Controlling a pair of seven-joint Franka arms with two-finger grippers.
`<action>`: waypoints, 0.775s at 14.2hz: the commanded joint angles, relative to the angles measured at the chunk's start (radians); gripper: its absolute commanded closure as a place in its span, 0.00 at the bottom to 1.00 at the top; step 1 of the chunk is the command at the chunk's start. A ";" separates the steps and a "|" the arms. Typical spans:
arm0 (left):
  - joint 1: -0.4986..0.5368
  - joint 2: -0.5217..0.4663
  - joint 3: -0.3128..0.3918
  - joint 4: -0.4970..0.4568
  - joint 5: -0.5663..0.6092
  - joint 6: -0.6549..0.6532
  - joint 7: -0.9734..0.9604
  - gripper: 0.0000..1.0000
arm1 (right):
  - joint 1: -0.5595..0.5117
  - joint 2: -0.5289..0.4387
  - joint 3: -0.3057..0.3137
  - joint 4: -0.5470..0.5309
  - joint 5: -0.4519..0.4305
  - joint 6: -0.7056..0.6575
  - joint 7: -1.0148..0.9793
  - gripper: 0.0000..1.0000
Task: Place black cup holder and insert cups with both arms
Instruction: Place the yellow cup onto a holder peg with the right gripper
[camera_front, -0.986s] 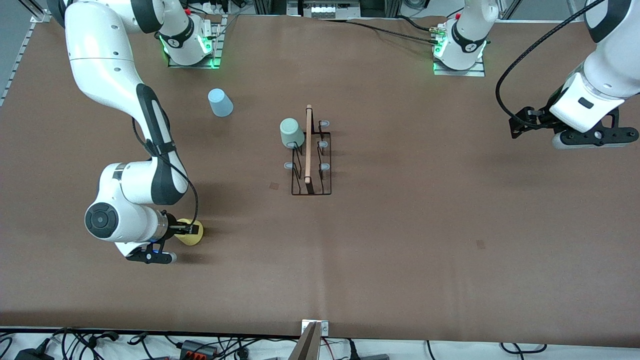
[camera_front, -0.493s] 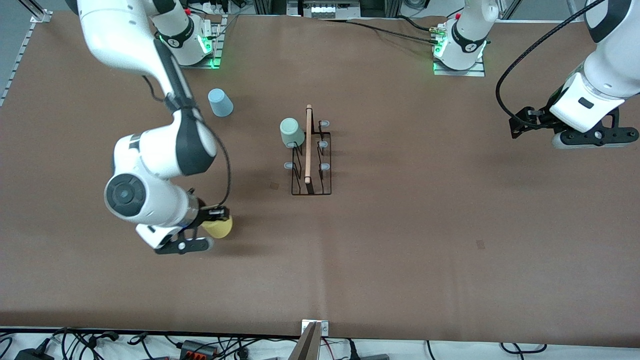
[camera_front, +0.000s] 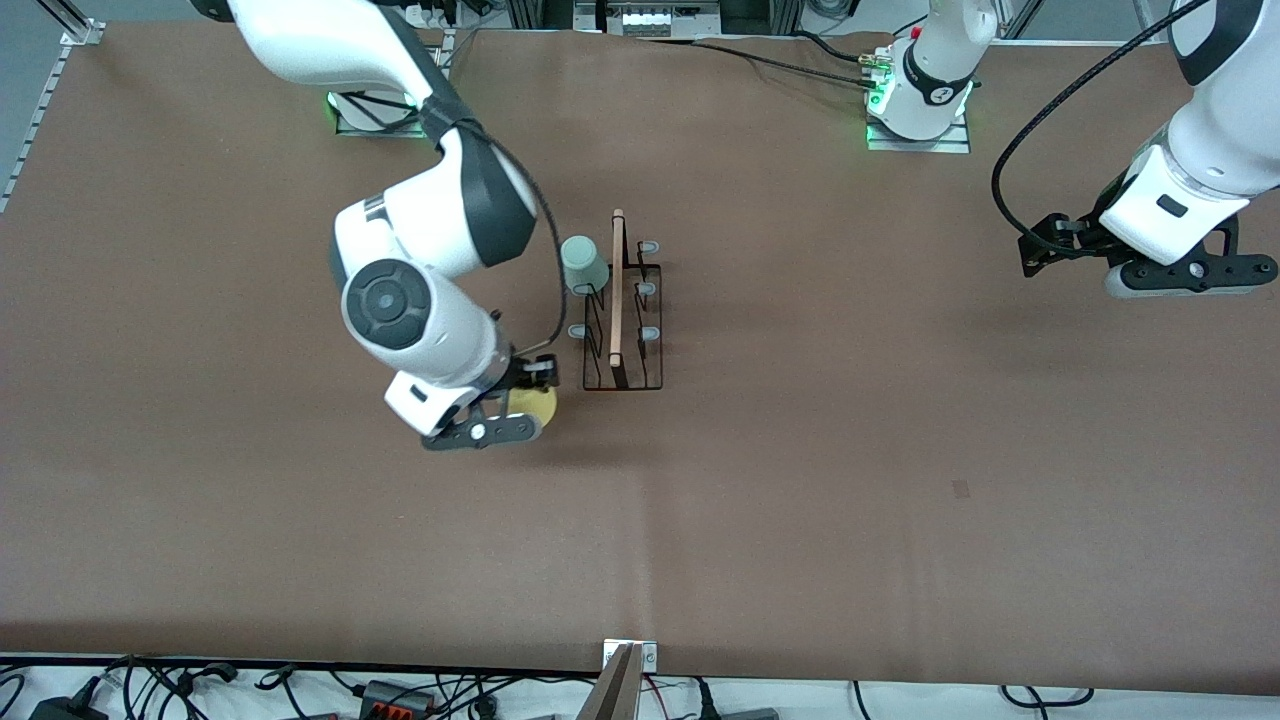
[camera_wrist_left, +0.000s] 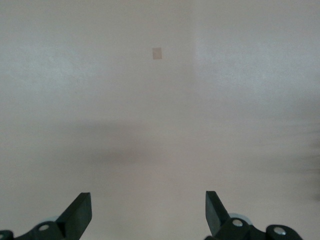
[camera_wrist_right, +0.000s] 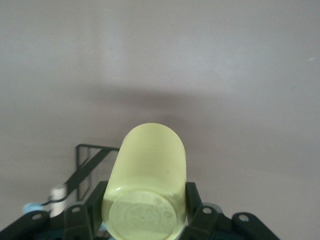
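Beside black cup holder (camera_front: 622, 310): pale yellow tapered cup (camera_wrist_right: 147, 177)

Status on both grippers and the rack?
Right gripper shut on yellow cup, beside black cup holder. Left gripper open, waiting. Mint green cup on peg. Nothing blocking.

Yellow cup (camera_wrist_right: 147, 185), mint green cup (camera_front: 583, 264), black cup holder (camera_front: 622, 330), brown table (camera_front: 850, 420).
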 joint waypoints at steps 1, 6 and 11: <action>0.000 -0.003 0.004 0.015 -0.021 -0.020 0.010 0.00 | 0.044 -0.009 -0.006 -0.004 0.028 -0.016 0.073 0.79; 0.000 -0.003 0.004 0.015 -0.021 -0.020 0.010 0.00 | 0.098 -0.006 -0.005 -0.061 0.027 -0.040 0.111 0.79; 0.000 -0.003 0.004 0.015 -0.021 -0.023 0.010 0.00 | 0.109 -0.004 -0.005 -0.086 0.028 -0.090 0.121 0.78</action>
